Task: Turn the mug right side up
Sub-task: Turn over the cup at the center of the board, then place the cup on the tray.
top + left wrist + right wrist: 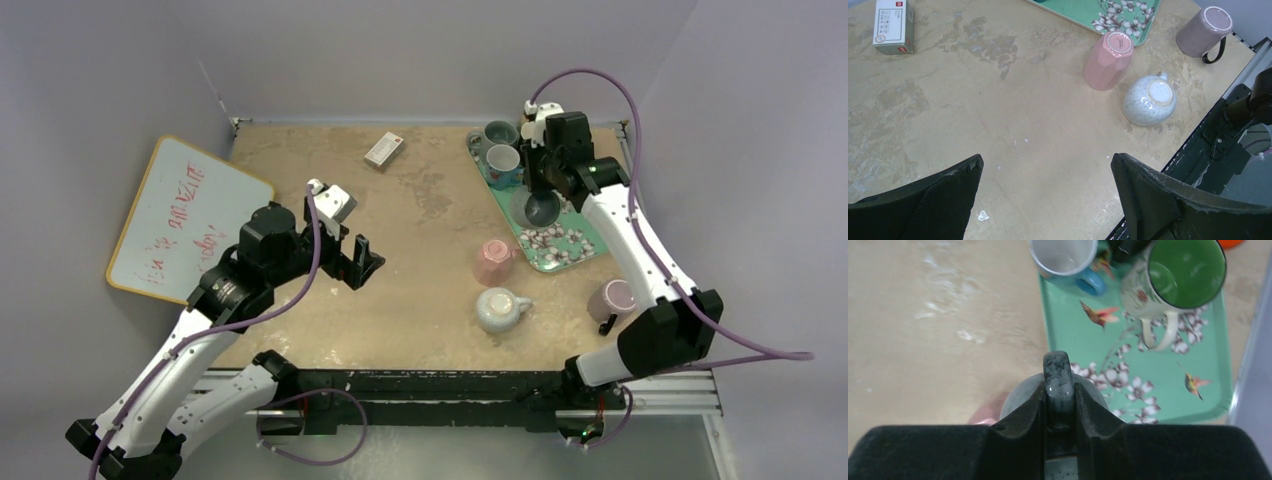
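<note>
Where the right gripper [541, 192] stands: over the middle of the green tray [568, 250], at the far right of the table [420, 220].
Right gripper, state: narrow, clamped on the handle [1058, 372] of the grey mug [541, 210]; in the wrist view the two fingers [1023, 412] press the handle from either side, and the loop stands up between them.
Grey mug, position: directly under the right gripper, body below the fingertips; its rounded wall [1017, 396] shows on both sides of the handle.
Grey mug, attitude: from above a dark round opening seems to face up, but the gripper covers part of it, so not certain.
Grey mug, contact with tray: cannot tell whether it rests on the tray or hangs just above it.
Left gripper [362, 262]: jaws wide apart, nothing between them, over bare table left of centre, well apart from the grey mug.
On the tray, far end: blue-handled mug [504, 163] and green-lined mug [500, 132], both mouth up, beyond the grey mug.
Off the tray, near side: pink mug [495, 260] base up, touching or just beside the tray edge; speckled white mug [500, 308] base up, just beside the pink one; mauve mug [612, 298] base up, near the right arm.
Elsewhere: small box [384, 149] at the far edge; whiteboard [185, 215] propped at the left.
Obstruction: the blue-handled mug is the nearest thing to the grey mug on the tray.
</note>
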Available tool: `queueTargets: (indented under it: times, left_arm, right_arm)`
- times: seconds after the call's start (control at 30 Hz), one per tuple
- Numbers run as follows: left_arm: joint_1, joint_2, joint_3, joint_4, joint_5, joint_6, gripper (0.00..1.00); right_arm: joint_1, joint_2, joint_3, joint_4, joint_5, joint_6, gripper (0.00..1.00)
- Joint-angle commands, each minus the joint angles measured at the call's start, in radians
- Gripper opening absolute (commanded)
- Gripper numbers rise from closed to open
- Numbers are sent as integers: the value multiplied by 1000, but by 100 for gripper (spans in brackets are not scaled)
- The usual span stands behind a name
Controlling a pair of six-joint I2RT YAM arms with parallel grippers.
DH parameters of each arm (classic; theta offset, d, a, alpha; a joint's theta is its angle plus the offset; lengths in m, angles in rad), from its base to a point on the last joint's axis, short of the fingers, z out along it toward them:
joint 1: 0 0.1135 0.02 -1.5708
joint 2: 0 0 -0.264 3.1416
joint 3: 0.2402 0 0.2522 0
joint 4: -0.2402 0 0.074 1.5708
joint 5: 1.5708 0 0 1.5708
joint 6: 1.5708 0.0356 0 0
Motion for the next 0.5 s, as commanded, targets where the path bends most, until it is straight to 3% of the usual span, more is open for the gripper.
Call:
queueTargets:
  times: [0.0, 0.27, 0.47]
  left_arm:
    - [2, -13, -9, 34, 12, 26, 100]
    - [3, -13, -9, 33, 10, 29, 100]
    - [3, -18, -12, 33, 7, 30, 100]
  right_arm:
    - [-46, 28, 69, -12, 95, -64, 0]
    - [-78, 149, 67, 33, 179, -124, 0]
    - [-125, 262, 101, 49, 118, -84, 0]
